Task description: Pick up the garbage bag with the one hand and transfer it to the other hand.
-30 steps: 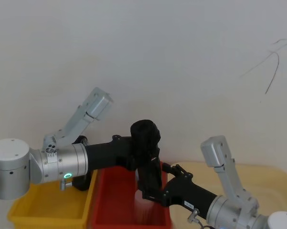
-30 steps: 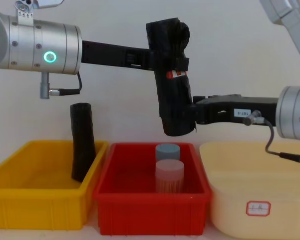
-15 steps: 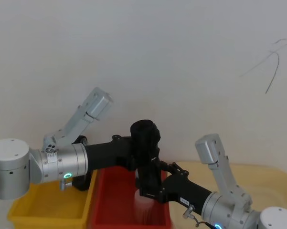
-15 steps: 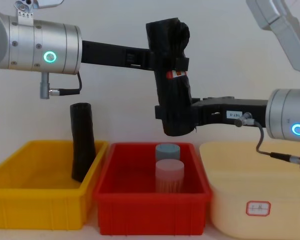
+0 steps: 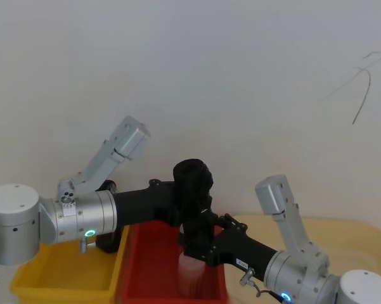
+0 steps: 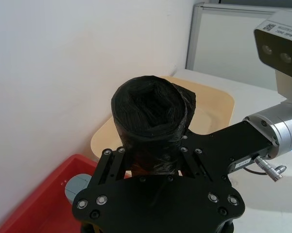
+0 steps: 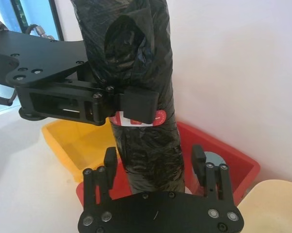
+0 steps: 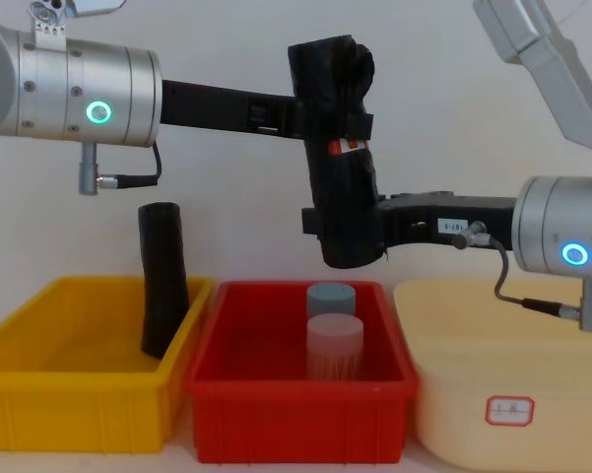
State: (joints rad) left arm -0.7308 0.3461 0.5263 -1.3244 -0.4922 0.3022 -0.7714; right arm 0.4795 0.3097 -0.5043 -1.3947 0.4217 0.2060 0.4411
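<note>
Reaching across from the left of the chest view, my green-ringed left arm (image 8: 79,99) stretches level over the bins, and its left gripper (image 8: 335,126) has the garbage bag (image 8: 340,187) clenched just above the middle, one black pad (image 7: 138,104) pressed to the wrapping beside the label. My blue-ringed right arm (image 8: 561,251) comes in from the right at a lower height. Its right gripper (image 7: 153,160) sits around the bag's lower part with the fingers (image 7: 198,158) released, one on each side; a strip of daylight shows between the bag and at least one of them.

Three bins stand side by side below: a yellow bin (image 8: 79,414) on the left, a red bin (image 8: 296,414) in the middle and a cream bin (image 8: 453,414) on the right.

I see the garbage bag hanging nearly upright in the air, slightly tilted, its bottom end above the red bin and well clear of what stands inside.

A plain black roll (image 8: 163,286) leans on end at the right end of the yellow bin. Two cylinders stand in the red bin near its middle, a pinkish translucent one (image 8: 334,345) in front and a grey-blue one (image 8: 330,296) just behind. The red-and-white label (image 8: 347,147) circles the bag directly under the left gripper's hold.
</note>
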